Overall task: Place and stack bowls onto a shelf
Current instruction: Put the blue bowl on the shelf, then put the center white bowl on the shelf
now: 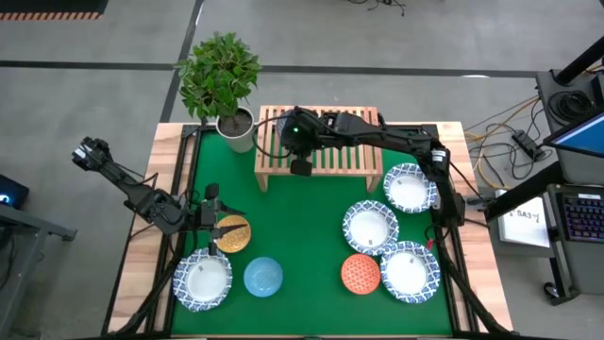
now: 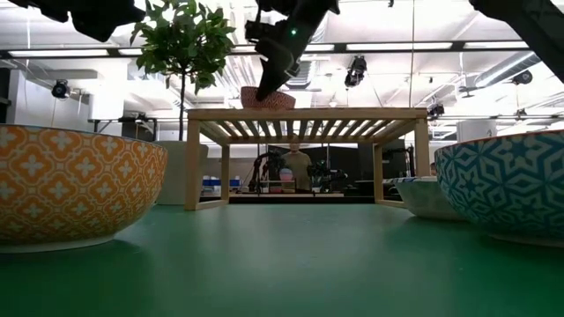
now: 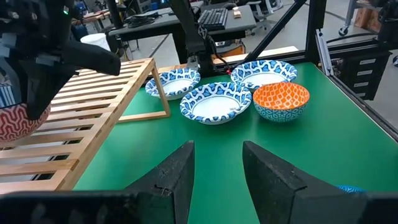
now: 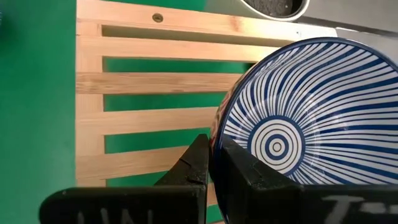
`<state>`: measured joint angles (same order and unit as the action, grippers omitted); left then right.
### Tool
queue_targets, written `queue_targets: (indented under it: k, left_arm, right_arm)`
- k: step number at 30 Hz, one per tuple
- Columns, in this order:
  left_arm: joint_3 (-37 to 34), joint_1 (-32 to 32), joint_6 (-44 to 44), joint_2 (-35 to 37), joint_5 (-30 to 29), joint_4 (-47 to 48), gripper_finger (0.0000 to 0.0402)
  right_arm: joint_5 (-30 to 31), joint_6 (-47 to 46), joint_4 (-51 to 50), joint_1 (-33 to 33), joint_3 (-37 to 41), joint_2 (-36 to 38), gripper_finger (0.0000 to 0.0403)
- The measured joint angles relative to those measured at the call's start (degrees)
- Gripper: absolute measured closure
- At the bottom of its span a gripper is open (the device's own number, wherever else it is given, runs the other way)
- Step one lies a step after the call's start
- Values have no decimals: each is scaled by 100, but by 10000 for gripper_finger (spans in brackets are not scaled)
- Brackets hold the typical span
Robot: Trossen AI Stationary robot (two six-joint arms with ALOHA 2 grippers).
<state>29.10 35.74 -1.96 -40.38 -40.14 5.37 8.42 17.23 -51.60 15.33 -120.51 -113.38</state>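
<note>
One bowl (image 4: 298,134) pinched by its rim in the shut right fingers (image 4: 214,163), resting over the shelf (image 1: 326,161) slats toward the plant end; left fingers (image 3: 217,171) apart, empty, high over the desk (image 1: 302,236).

The left gripper (image 3: 214,171) is showing at the bottom of the frame, its two dark jaws standing apart over the green surface (image 3: 336,149). At the left, the light-wood shelf (image 3: 87,118) is running toward the upper middle. Over it, at the far left, the right gripper (image 3: 37,93) is reaching in and pinching the rim of a red-patterned bowl (image 3: 15,124). Right of centre, three white bowls with blue rims (image 3: 214,102) are sitting close together, an orange bowl (image 3: 281,101) just beside them.
</note>
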Motion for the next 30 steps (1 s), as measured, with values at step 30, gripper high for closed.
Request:
queue_targets:
  k: [30]
  left_arm:
    - [-9, 0, -2, 0, 0, -22, 283]
  right_arm:
    - [68, -961, -444, -108, -551, 76, 317]
